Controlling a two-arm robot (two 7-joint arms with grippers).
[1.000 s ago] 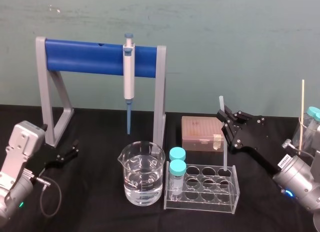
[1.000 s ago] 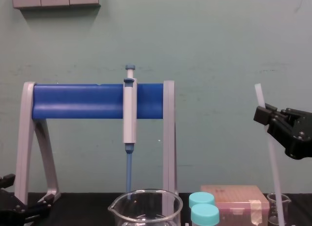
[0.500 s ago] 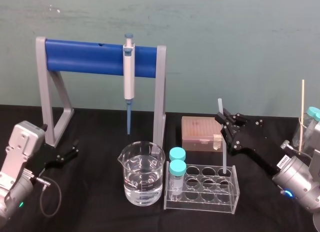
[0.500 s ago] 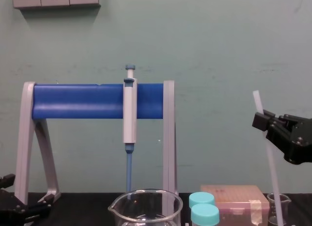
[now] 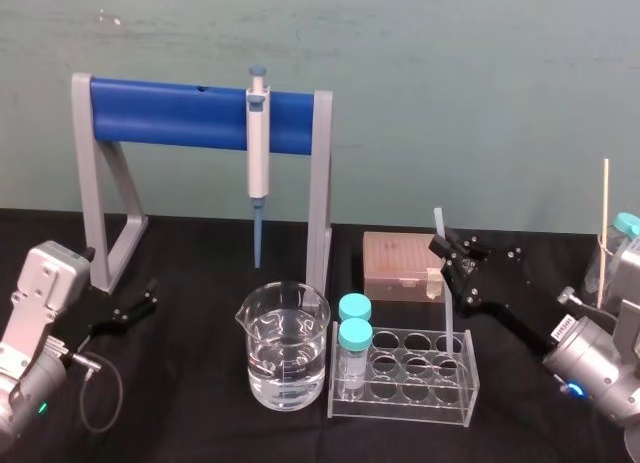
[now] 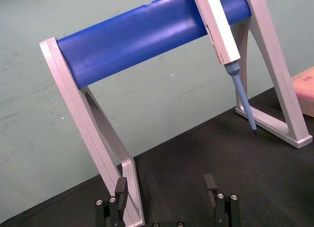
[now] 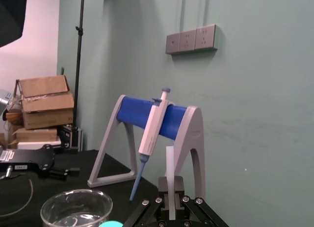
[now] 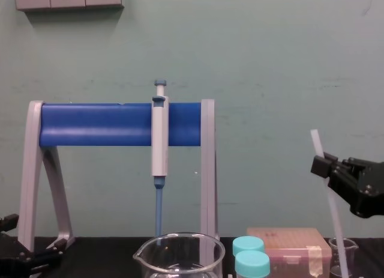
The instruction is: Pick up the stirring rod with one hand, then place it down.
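The stirring rod (image 5: 443, 283) is a thin translucent white rod, standing nearly upright. My right gripper (image 5: 447, 251) is shut on its upper part, leaving a short length above the jaws. In the head view its lower end comes down at the back right of the clear tube rack (image 5: 405, 378). In the chest view the stirring rod (image 8: 329, 200) runs down from my right gripper (image 8: 321, 166) to a small glass beaker (image 8: 344, 254). In the right wrist view the stirring rod (image 7: 170, 163) rises between the closed jaws. My left gripper (image 5: 140, 307) rests open on the table at the left.
A grey stand with a blue bar (image 5: 170, 113) carries a hanging pipette (image 5: 258, 148). In front of it stand a large beaker of water (image 5: 285, 348) and two teal-capped tubes (image 5: 353, 338) in the rack. A pink box (image 5: 402, 265) lies behind. A thin wooden stick (image 5: 604, 223) stands at the far right.
My right gripper has come down and slightly left with the stirring rod, which now stands lower. The left arm has not moved.
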